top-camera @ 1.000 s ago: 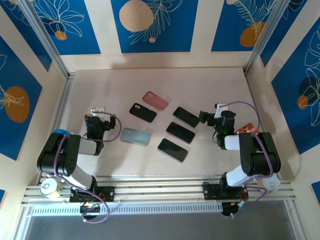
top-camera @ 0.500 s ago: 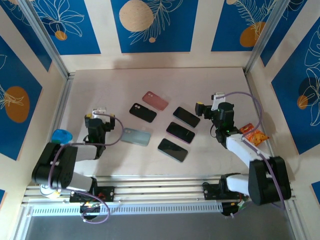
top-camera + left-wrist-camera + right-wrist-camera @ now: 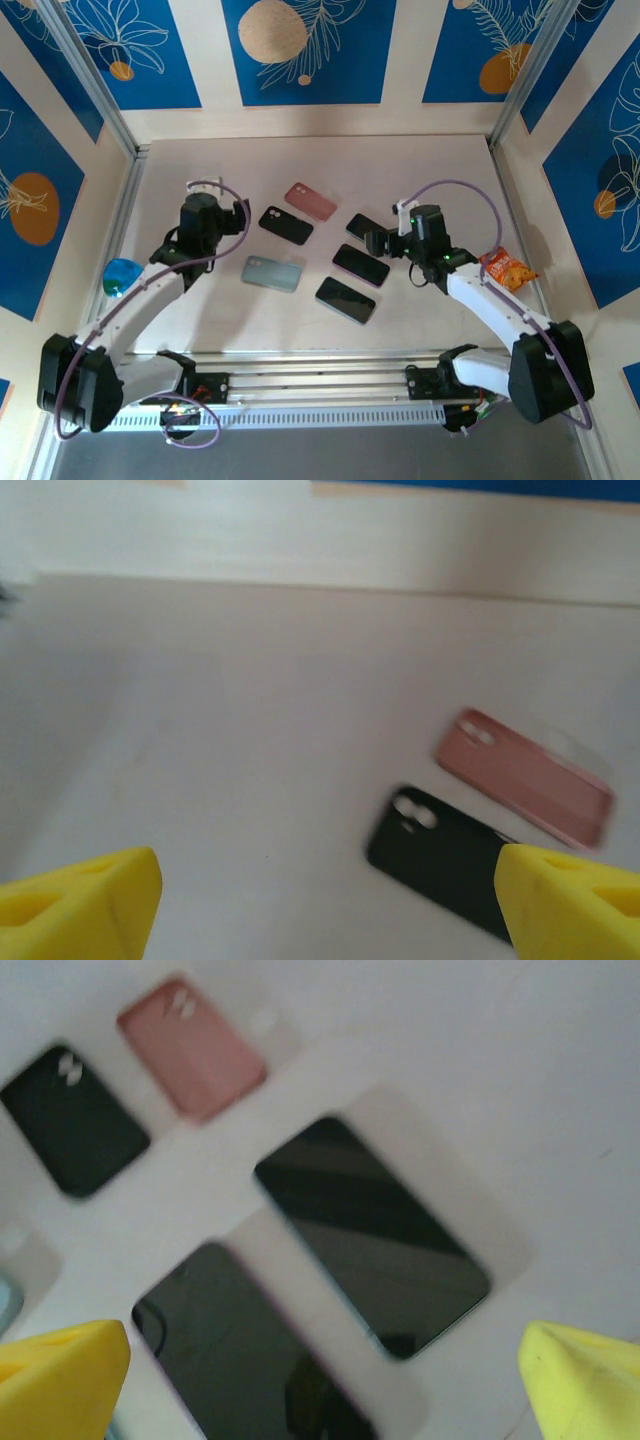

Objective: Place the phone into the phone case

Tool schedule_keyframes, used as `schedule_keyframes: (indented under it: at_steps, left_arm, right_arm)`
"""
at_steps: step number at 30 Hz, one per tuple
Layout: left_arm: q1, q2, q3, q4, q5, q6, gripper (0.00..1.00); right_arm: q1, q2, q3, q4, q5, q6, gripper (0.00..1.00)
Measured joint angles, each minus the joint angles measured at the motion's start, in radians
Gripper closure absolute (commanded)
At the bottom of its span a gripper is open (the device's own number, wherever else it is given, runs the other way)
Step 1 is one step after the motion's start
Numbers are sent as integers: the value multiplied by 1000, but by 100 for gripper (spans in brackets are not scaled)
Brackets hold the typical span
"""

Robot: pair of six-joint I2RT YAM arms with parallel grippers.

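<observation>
In the middle of the top view, on the pale table (image 3: 300, 165), three cases lie left of centre: a pink case (image 3: 311, 201) highest, a black case (image 3: 285, 225) just below and left of it, and a pale green case (image 3: 271, 273) lower left. Right of them three dark phones run in a diagonal row: the upper phone (image 3: 358, 225), the middle phone (image 3: 361, 265) and the lower phone (image 3: 345, 300). The left gripper (image 3: 240, 214) sits just left of the black case, and the right gripper (image 3: 375, 243) sits at the right end of the upper phone, partly covering it. An orange packet (image 3: 505, 268) lies at the right and a blue object (image 3: 122, 273) at the left. In the left wrist view, which is blurred, the yellow fingertips (image 3: 80, 915) stand in the two bottom corners, spread wide. The black case (image 3: 445, 865) lies right of centre beside the right finger, with the pink case (image 3: 525, 790) above it. In the right wrist view, also blurred, the yellow fingertips (image 3: 60, 1380) are again far apart in the bottom corners and grip nothing. The upper phone (image 3: 370, 1235) lies at centre, the middle phone (image 3: 245, 1350) at lower left, and the pink and black cases at upper left.
</observation>
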Motion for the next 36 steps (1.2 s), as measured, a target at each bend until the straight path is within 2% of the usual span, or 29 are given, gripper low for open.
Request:
schedule_keyframes:
  at_steps: [5,11,24,36]
  left_arm:
    - [-73,-87,0,-139,111,-145,17]
    - [-137,-118,0,-247,171,-219,18]
    - [-166,-122,-3,-326,185,-245,18]
    - [-166,-122,-5,-328,184,-243,16]
  right_arm:
    - [62,100,26,-122,-10,11,0]
    - [67,188,95,-211,-15,21,1]
    - [109,433,288,-288,-36,-40,1]
    - [168,545,386,-372,2,-120,1]
